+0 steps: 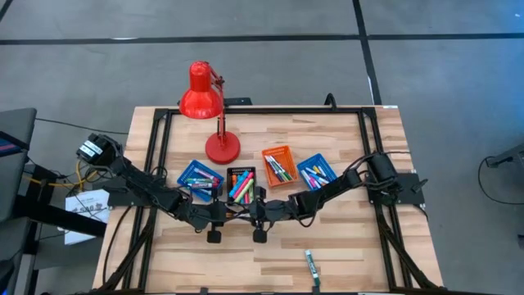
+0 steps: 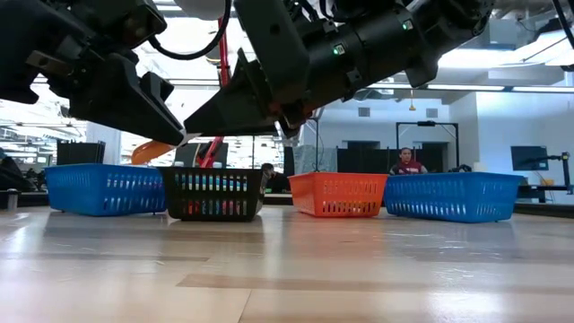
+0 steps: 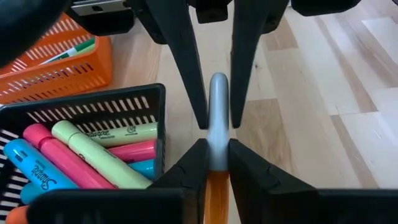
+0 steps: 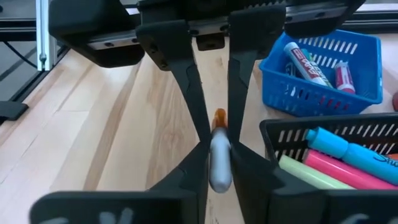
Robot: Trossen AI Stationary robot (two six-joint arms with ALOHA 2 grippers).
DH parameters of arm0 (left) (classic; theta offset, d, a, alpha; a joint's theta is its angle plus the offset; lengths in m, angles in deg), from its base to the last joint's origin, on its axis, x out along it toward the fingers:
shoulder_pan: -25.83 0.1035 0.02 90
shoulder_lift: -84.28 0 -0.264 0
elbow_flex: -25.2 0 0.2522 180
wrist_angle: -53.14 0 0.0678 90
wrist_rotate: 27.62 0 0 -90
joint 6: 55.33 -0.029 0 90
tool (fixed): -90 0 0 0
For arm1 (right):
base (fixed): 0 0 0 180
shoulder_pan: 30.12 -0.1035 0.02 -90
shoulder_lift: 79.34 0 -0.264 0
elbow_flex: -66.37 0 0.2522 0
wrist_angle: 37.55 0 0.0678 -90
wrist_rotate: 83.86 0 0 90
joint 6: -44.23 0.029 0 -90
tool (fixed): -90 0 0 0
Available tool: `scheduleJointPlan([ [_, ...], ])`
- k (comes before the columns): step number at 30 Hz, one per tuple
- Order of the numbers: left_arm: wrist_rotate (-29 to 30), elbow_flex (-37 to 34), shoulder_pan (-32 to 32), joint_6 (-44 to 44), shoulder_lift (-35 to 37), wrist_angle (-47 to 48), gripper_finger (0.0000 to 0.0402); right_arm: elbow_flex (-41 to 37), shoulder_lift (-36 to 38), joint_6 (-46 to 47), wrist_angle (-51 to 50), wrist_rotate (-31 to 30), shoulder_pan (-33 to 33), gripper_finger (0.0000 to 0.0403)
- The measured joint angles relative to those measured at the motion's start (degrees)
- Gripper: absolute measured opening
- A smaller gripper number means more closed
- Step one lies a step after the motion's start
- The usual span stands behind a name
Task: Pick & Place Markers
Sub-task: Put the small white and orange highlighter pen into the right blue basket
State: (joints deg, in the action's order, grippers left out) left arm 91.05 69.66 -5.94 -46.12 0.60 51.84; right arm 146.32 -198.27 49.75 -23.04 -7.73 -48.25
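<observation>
1. We see both arms meet above the front middle of the bench (image 1: pixel 344 246), just in front of the black tray (image 1: pixel 241 183). The left hand (image 3: pixel 217 152) and the right hand (image 4: pixel 216 146) face each other, tip to tip.

2. Between them is one orange marker (image 3: pixel 217 186) with a grey cap. In the left wrist view the left fingers (image 3: pixel 189 163) press on its body, and the far fingers of the right arm stand close on both sides of the cap. In the right wrist view the right fingers (image 4: pixel 244 163) lie against the grey end. So both hands seem clamped on the same marker. We judge this is a hand-over between the arms, but which side gives we cannot tell.

3. The marker is held in the air, level, so that each hand can take one end.

4. Other markers lie sorted in four trays: the left blue tray (image 1: pixel 199 176), the black tray, the orange tray (image 1: pixel 279 165) and the right blue tray (image 1: pixel 314 172).

5. One green marker (image 1: pixel 312 266) lies alone near the front edge, not yet collected.

6. A red lamp (image 1: pixel 205 106) stands behind the trays, out of the way.
</observation>
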Motion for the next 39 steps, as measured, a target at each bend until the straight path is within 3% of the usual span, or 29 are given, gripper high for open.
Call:
scheduleJointPlan([
  [7,0.5,0.0,0.1,0.1,0.0,-0.2,0.0057,0.0,0.1,0.0,-1.7,0.1,0.6,0.003],
  [15,2.2,0.1,0.1,0.0,0.1,-1.8,0.0083,0.0,0.0,2.4,-3.8,1.0,0.5,0.0042],
  [19,3.8,0.1,0.1,0.4,0.1,-1.7,0.0105,-0.1,1.3,4.0,-8.7,1.0,0.4,0.003],
  [23,3.7,0.1,0.1,0.7,0.1,-1.7,0.0117,-0.1,8.4,5.2,-19.9,-1.0,0.1,0.0026],
  [27,3.5,0.1,0.1,0.7,0.1,-1.6,0.0119,0.0,18.5,10.9,-34.4,-8.7,-1.4,0.0039],
  [30,3.4,0.1,0.1,0.7,0.1,-1.6,0.0118,0.0,26.1,14.1,-48.0,-21.8,-4.1,0.0037],
  [33,3.3,0.1,0.1,1.6,0.1,-1.6,0.0116,0.0,31.3,25.1,-64.4,-34.9,-6.5,0.0026],
  [35,3.3,0.1,0.1,2.1,0.1,-1.6,0.0116,-1.0,33.5,36.2,-74.0,-38.3,-7.7,0.0024],
  [39,3.3,0.1,0.1,2.2,0.1,-1.7,0.0116,-6.5,34.8,54.0,-85.7,-38.8,-8.5,0.0042],
])
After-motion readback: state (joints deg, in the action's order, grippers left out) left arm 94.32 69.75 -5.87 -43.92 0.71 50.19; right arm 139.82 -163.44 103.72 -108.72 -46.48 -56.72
